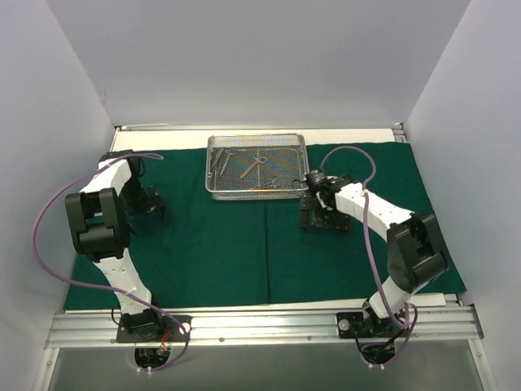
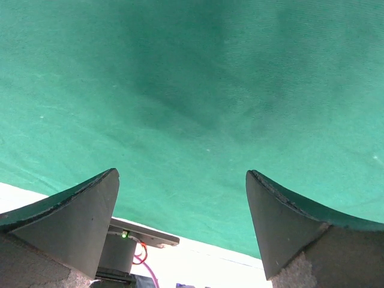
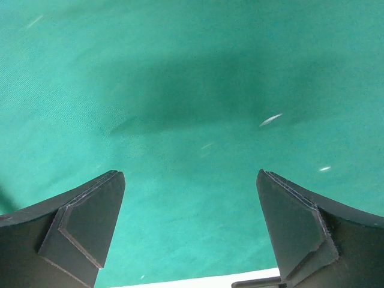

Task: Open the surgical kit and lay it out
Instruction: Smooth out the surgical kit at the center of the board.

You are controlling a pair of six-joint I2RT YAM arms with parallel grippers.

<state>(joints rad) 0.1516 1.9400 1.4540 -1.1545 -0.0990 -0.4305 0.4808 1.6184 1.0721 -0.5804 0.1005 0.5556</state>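
Observation:
The dark green drape (image 1: 244, 244) lies spread flat over the table. The silver wire-mesh tray (image 1: 213, 181) stands on its far middle, holding several steel instruments (image 1: 252, 165). My left gripper (image 1: 151, 208) is open and empty, low over the drape's left part (image 2: 192, 96). My right gripper (image 1: 316, 218) is open and empty, low over the drape (image 3: 192, 108) just right of the tray's near right corner. Both wrist views show mostly green cloth between the spread fingers.
White walls close in the left, right and far sides. A bare white strip of table (image 1: 163, 138) runs behind the drape. An aluminium rail (image 1: 260, 322) with both arm bases lies at the near edge. The drape's near edge shows in the left wrist view (image 2: 198, 243).

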